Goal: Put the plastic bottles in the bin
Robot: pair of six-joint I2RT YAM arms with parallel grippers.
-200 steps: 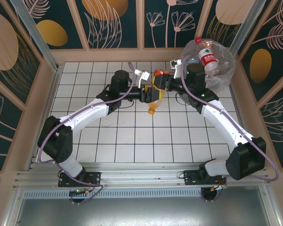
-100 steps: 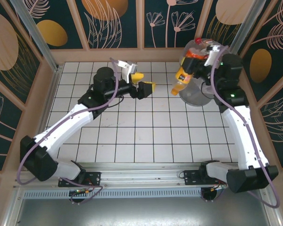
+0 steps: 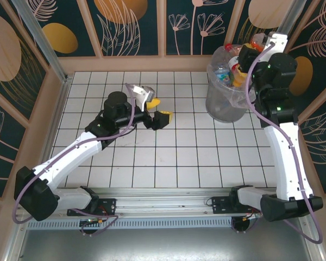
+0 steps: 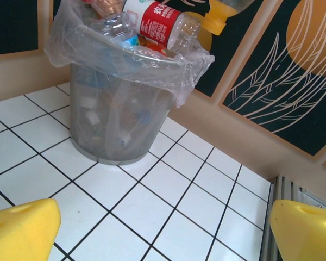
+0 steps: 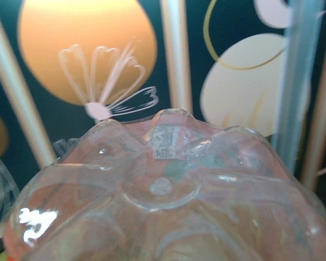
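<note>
Red-label bottle (image 4: 162,26) in bin (image 4: 119,125), txt illegible; R claw (image 3: 244,57) holds orange bottle (image 3: 238,73)

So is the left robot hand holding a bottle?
No, the left gripper stands wide open, with bare white tiles between its yellow fingers.

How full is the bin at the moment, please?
Full: bottles heap above the rim of the bin, a red-labelled bottle lying on top.
</note>
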